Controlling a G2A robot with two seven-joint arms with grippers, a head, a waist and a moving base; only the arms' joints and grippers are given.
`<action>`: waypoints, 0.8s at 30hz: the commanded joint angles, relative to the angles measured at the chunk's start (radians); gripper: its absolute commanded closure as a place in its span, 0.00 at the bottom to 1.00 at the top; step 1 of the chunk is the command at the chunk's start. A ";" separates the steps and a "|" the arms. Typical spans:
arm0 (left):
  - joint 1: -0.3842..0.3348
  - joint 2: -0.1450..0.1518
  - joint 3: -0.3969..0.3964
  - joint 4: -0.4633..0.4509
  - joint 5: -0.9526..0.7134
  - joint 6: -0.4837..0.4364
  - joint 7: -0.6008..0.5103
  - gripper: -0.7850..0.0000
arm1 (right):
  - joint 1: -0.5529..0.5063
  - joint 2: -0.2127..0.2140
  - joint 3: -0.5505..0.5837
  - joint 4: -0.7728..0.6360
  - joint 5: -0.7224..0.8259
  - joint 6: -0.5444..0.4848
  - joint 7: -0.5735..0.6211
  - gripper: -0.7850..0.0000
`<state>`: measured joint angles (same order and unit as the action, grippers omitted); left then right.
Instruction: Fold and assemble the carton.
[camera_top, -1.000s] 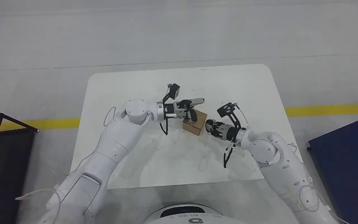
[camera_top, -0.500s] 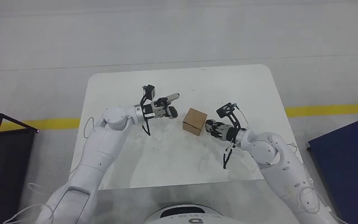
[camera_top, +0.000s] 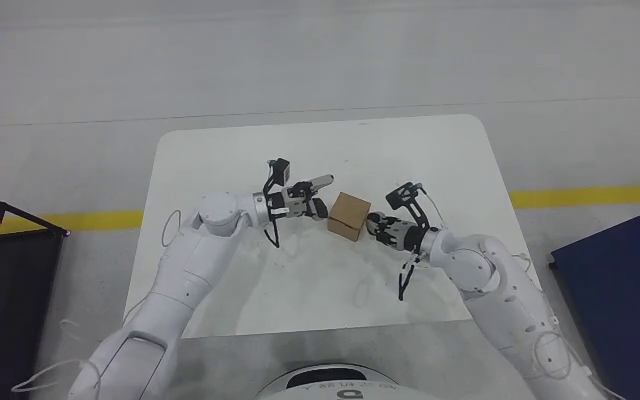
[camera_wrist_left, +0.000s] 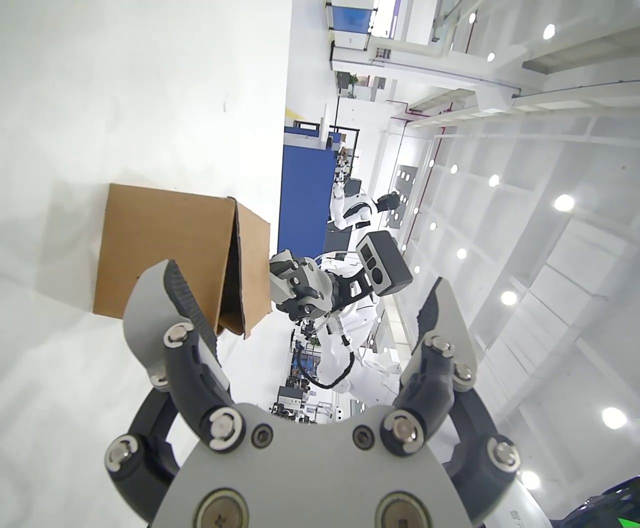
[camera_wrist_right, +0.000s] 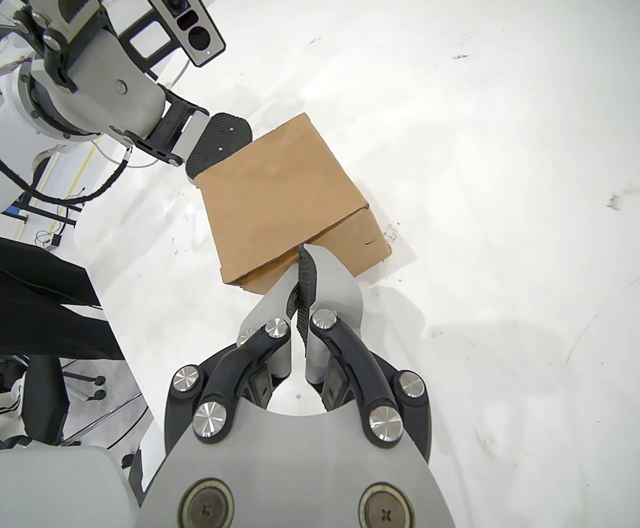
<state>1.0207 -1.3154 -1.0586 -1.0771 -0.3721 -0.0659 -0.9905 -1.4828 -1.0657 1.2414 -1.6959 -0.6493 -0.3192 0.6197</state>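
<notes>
Top view: the carton (camera_top: 349, 214) sits near the middle of the table (camera_top: 230, 160), one end flap ajar. We judge that a push from one side alone could slide or turn it, or spring the seam apart. The left gripper (camera_top: 322, 196) stands spread wide, one pad (camera_wrist_right: 220, 140) at the carton's left end, seemingly touching. The right gripper (camera_wrist_right: 305, 260) is closed to a point, tips at the seam, gripping nothing we can make out.
</notes>
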 joint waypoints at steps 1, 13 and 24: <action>-0.004 0.000 0.000 0.007 -0.003 -0.004 -0.002 0.00 | -0.011 0.003 0.017 -0.009 -0.006 0.007 -0.009 1.00; 0.020 0.018 -0.048 -0.007 -0.016 -0.034 -0.001 0.00 | -0.124 0.021 0.107 -0.291 -0.039 -0.004 -0.040 1.00; 0.066 0.032 -0.080 -0.026 -0.038 -0.052 -0.003 0.00 | 0.059 -0.018 -0.118 -0.149 -0.097 0.070 -0.090 1.00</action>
<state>1.0824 -1.2844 -1.1366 -1.1013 -0.4067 -0.1155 -0.9940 -1.4500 -1.0786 1.1479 -1.8782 -0.7405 -0.2637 0.5396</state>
